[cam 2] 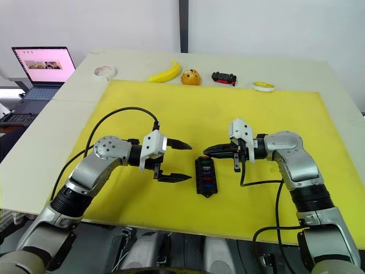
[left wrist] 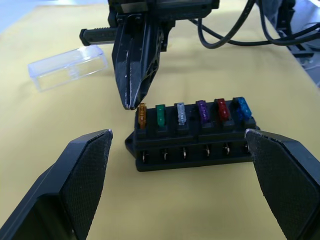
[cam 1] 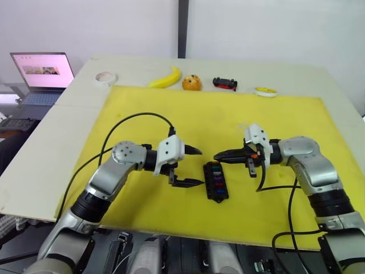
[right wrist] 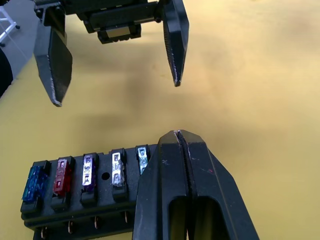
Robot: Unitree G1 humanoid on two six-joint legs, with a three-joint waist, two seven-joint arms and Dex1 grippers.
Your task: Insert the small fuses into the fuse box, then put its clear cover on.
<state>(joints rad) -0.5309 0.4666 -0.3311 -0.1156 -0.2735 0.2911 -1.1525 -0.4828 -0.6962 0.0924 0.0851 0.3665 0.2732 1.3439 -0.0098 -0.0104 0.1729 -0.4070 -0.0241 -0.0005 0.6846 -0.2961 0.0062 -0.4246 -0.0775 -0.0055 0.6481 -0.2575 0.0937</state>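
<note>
The left gripper (cam 1: 194,166) gapes wide beside the fuse box (cam 1: 216,181); the right gripper (cam 1: 217,155), fingers pressed together and empty, tips at the brown-yellow fuse (left wrist: 142,115) over the yellow mat (cam 1: 217,114).

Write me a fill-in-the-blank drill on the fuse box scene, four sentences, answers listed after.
1. The fuse box holds ___ fuses.
2. The left end effector has its fingers ___.
3. The right end effector, fingers closed, has its tip at the ___ fuse.
4. The clear cover lies on the ___ mat, off the box.

Answers: six; open; brown-yellow; yellow
</note>
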